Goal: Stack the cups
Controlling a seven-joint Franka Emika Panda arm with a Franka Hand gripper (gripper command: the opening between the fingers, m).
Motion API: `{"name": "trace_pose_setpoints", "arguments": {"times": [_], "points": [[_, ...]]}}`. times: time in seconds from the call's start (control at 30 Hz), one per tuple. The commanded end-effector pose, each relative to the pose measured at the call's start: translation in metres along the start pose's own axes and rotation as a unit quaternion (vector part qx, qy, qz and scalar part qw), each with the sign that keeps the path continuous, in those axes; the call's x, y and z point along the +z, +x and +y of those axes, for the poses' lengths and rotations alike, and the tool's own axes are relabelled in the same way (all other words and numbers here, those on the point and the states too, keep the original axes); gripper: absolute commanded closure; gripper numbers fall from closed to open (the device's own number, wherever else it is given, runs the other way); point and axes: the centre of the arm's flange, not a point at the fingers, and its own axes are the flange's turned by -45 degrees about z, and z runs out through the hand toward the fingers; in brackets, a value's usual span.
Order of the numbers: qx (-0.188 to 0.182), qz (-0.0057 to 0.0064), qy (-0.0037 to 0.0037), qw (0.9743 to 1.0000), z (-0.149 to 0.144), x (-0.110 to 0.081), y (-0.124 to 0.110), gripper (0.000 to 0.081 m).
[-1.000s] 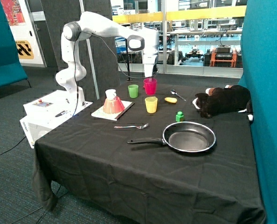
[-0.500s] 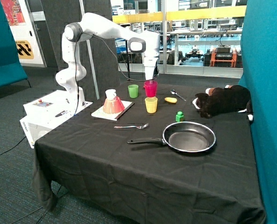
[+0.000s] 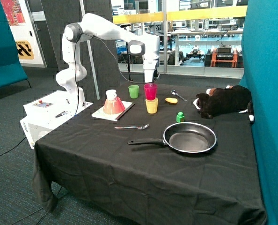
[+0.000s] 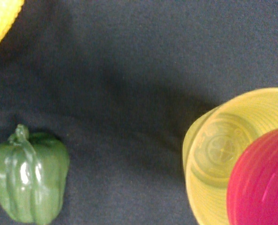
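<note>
Currently the white arm's two-finger gripper holds the magenta-pink plastic tumbler by its rim, fingers clenched on it, directly above the yellow plastic tumbler; whether the two cups touch is unclear. From the wrist, the pink base overlaps the yellow cup's open mouth. At ten o'clock from the yellow tumbler stands the green plastic tumbler, unstacked on the black tablecloth. A small green toy pepper lies at four o'clock from the yellow one.
</note>
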Motion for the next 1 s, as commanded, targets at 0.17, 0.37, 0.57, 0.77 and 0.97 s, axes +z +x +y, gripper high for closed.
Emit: {"name": "trace_pose_setpoints", "arguments": {"times": [0.17, 0.37, 0.57, 0.77, 0.97], "points": [[-0.003, 0.0041, 0.00112, 1.0, 0.002, 0.017, -0.006, 0.0808], [-0.006, 0.0041, 0.00111, 1.0, -0.001, 0.021, -0.005, 0.0808], [-0.011, 0.0042, 0.00109, 0.9999, -0.006, 0.024, -0.005, 0.0808], [-0.01, 0.0041, 0.00109, 0.9999, -0.007, 0.027, -0.003, 0.0808], [-0.001, 0.0041, 0.00113, 1.0, -0.003, 0.032, -0.002, 0.0804]]}}
